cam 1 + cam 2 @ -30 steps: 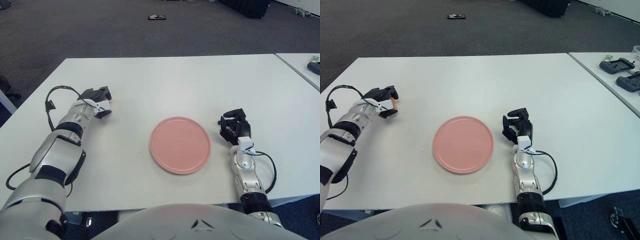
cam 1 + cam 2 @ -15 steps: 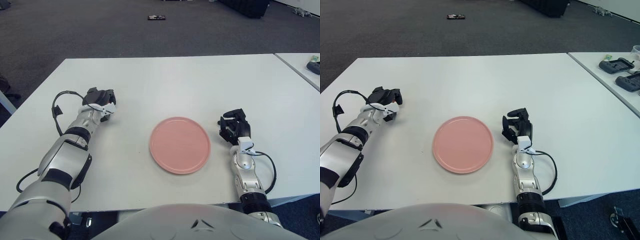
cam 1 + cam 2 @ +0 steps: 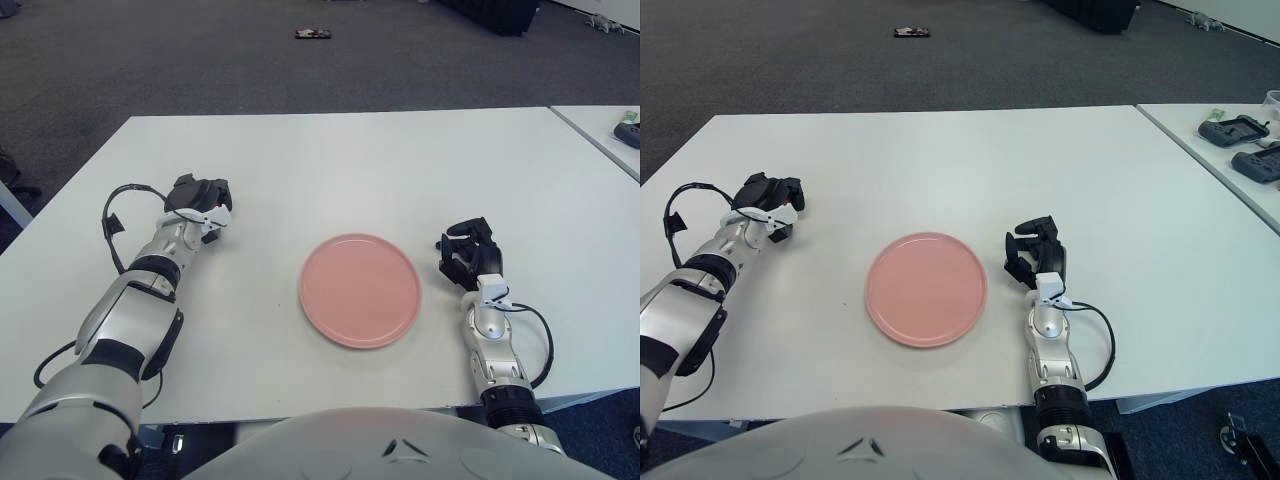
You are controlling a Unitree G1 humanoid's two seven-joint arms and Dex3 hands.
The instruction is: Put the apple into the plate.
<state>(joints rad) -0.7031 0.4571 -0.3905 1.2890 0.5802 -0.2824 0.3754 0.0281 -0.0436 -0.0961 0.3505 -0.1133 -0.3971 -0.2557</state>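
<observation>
The left hand [image 3: 200,196] sits on the white worktop [image 3: 330,160] out on the left side, well apart from the pink plate [image 3: 360,290]. Its dark fingers [image 3: 214,190] are curled in tight, knuckles up, like it's wrapped around something, but whatever is inside can barely be made out. A small bit of the apple shows between the fingers, so that hand has it and isn't just clenched. The plate lies flat near the middle of the worktop with nothing on it. The right hand [image 3: 470,255] is parked just right of the plate, fingers loosely bent, holding nothing.
</observation>
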